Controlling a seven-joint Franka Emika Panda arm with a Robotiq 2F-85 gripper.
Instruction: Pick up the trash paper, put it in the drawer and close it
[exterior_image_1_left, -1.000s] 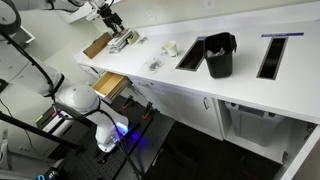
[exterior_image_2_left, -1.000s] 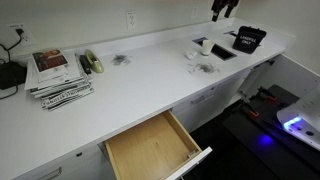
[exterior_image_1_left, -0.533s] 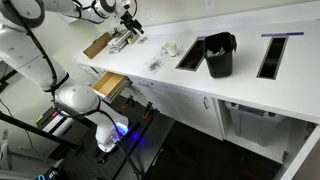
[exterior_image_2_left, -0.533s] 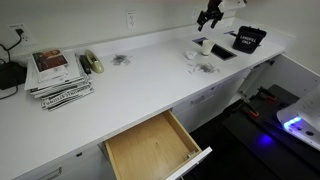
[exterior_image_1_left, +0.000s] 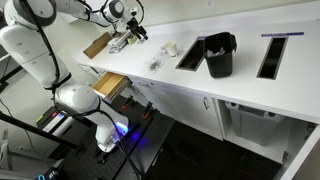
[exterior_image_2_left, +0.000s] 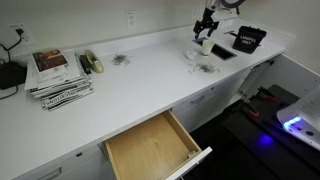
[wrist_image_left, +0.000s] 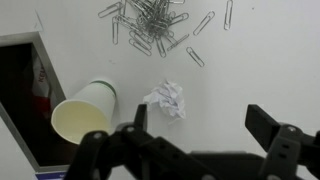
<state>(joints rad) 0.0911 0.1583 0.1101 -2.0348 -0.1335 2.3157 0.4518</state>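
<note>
Fingers (wrist_image_left: 265, 125) are spread wide apart with nothing between them, hanging above the white surface (wrist_image_left: 270, 60). Over the last second I've swung the arm (exterior_image_1_left: 30, 45) across and down. The crumpled trash paper (wrist_image_left: 165, 99) now sits just ahead of the fingers, nearer the finger on the cup's side, untouched. An upright paper cup (wrist_image_left: 85, 110) stands just beside the paper, and paper clips (wrist_image_left: 155, 25) are scattered beyond.

So the approach is nearly lined up. I judge it needs a small sideways shift to centre, then descend and close, keeping clear of the cup.

The drawer (exterior_image_2_left: 150, 145) has stayed pulled out and looks empty. It is well apart from the paper, so a long carry follows. Closing the drawer is not yet begun.
</note>
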